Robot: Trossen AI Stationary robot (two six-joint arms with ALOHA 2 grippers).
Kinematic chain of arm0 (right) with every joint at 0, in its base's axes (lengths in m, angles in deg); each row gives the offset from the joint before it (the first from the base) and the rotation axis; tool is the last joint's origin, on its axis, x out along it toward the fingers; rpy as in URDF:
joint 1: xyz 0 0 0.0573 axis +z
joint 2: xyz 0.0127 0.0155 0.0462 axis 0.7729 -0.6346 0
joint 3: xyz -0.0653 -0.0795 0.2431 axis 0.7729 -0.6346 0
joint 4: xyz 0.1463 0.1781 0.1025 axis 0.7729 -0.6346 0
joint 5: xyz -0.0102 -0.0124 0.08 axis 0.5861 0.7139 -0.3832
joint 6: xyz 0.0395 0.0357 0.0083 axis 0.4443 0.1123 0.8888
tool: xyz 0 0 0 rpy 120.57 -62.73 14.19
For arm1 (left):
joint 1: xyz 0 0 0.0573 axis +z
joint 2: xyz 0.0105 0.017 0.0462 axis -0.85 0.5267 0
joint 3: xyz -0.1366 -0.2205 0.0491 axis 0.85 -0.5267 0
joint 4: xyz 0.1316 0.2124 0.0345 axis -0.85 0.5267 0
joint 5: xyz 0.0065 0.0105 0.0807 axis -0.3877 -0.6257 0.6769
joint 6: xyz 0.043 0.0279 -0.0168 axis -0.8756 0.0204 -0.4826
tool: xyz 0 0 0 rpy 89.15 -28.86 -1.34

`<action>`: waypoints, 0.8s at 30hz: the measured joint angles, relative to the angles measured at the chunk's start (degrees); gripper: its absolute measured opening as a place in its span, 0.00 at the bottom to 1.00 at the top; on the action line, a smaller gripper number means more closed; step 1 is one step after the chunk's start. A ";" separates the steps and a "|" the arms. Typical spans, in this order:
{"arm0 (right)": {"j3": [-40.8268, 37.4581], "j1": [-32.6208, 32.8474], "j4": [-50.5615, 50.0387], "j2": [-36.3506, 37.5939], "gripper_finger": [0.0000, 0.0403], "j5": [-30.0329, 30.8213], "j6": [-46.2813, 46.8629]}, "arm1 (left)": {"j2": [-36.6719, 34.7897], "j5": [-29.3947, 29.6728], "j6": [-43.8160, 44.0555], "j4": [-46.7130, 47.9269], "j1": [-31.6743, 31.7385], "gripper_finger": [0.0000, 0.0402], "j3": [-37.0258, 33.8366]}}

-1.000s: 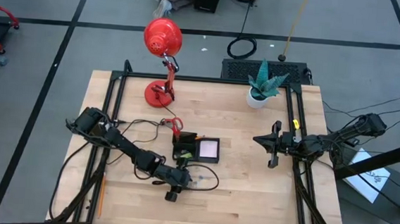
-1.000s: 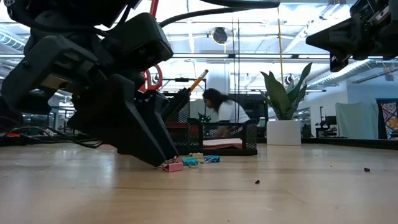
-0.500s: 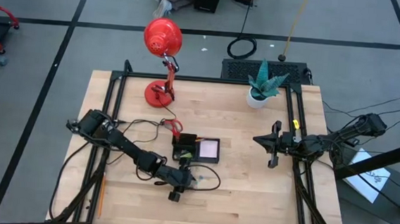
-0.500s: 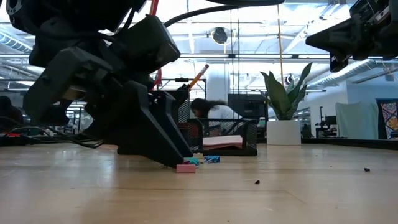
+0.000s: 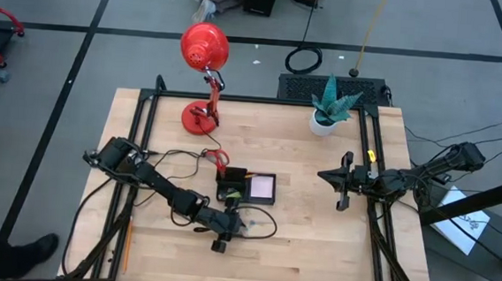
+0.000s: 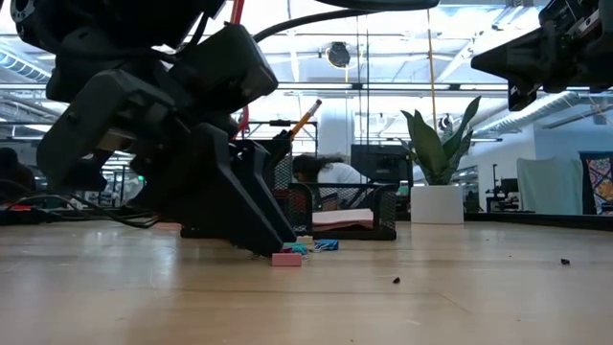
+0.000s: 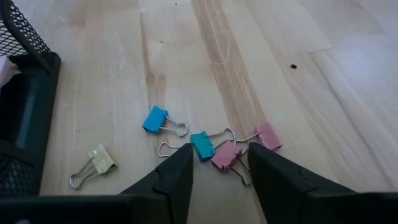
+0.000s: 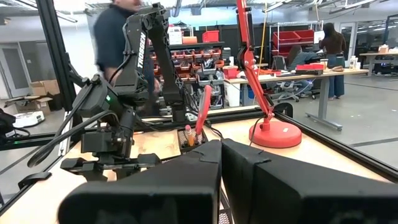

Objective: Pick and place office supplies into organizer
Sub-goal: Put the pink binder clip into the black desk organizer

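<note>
My left gripper [image 7: 219, 159] is open and low over the table, just in front of the black organizer [image 5: 248, 186]. Its fingers stand on either side of a pink clip [image 7: 224, 155]. A teal clip [image 7: 201, 146], a blue clip [image 7: 155, 119], a second pink clip [image 7: 268, 135] and a pale yellow clip [image 7: 99, 159] lie flat on the wood nearby. The organizer holds an orange pencil [image 6: 306, 121], red-handled scissors [image 5: 219, 159] and a pale pad [image 5: 263, 187]. My right gripper [image 8: 221, 149] waits shut above the table's right side. My left gripper comes down slanting from the table's left, its fingertips [image 6: 270, 251] at the table top. The pink clip [image 6: 285, 259] lies flat on the wood right at them. I cannot tell whether a finger touches it.
A red desk lamp [image 5: 205, 66] stands at the far edge and a white plant pot [image 5: 327, 121] at the far right. A cable [image 5: 263, 219] loops beside the clips. A person [image 6: 321, 177] is in the room behind, and a shoe [image 5: 22, 250] shows on the floor near the table's left.
My left gripper moved a little toward the table's right edge, staying low. The pink clip at its fingertips slid to the right with it and turned about. For the last half second neither arm has moved.
</note>
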 joint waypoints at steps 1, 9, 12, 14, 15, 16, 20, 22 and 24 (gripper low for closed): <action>0.01 0.00 0.01 0.00 0.00 0.00 -0.02 | 0.02 -0.09 0.29 -0.20 0.00 0.37 -0.06; 0.00 0.01 0.00 0.00 0.00 0.00 -0.02 | 0.07 -0.68 0.79 -1.13 0.00 0.18 -0.11; 0.01 -0.01 0.00 0.00 0.00 0.00 -0.04 | 0.07 -1.60 0.54 -1.14 0.00 0.13 -0.12; 0.01 0.00 0.00 0.00 0.00 0.00 -0.04 | 0.09 -1.62 0.34 -1.24 0.00 0.11 -0.14; -0.01 0.01 0.00 0.01 0.00 0.00 -0.04 | 0.09 -1.67 0.22 -1.33 0.00 0.10 -0.14; -0.01 0.01 0.00 0.00 0.00 0.00 -0.04 | 0.09 -1.79 -0.10 -1.55 0.00 0.09 -0.16; 0.01 0.01 0.00 0.00 0.00 0.00 -0.04 | 0.11 -1.72 -1.20 -2.57 0.00 0.05 -0.14; 0.01 0.01 -0.02 0.00 0.00 0.00 -0.05 | -0.42 -1.86 -2.11 -2.48 -0.05 0.02 -0.21; 0.00 -0.01 -0.02 0.02 0.00 0.00 -0.04 | -0.48 -2.01 -2.05 -2.59 -0.24 0.01 -0.23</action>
